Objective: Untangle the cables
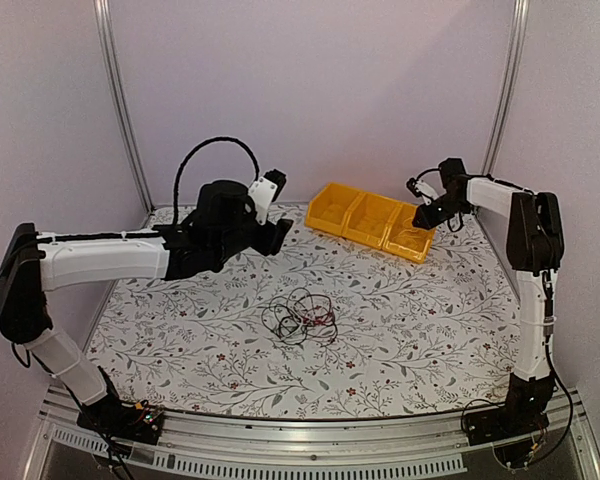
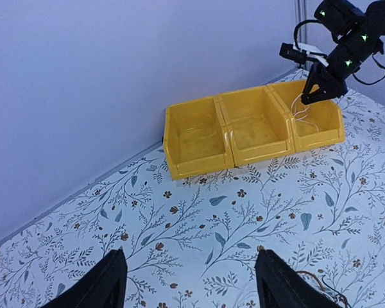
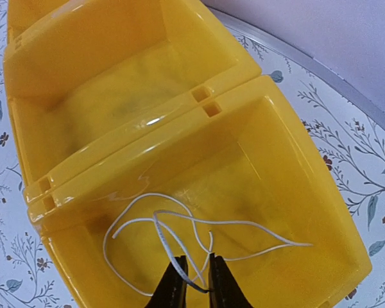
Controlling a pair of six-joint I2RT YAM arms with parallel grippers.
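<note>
A small tangle of black and red cables lies on the flowered table, mid-front; its edge shows low right in the left wrist view. My left gripper hovers behind and left of it, open and empty. A single white cable lies looped in the rightmost yellow bin. My right gripper hangs over that bin, its jaws a narrow gap apart. The white cable runs between them, thinner than the gap. The left wrist view also shows this gripper with the white cable dangling below.
Three joined yellow bins stand in a row at the back right; the left and middle hold nothing I can see. Grey walls and metal posts close in the back and sides.
</note>
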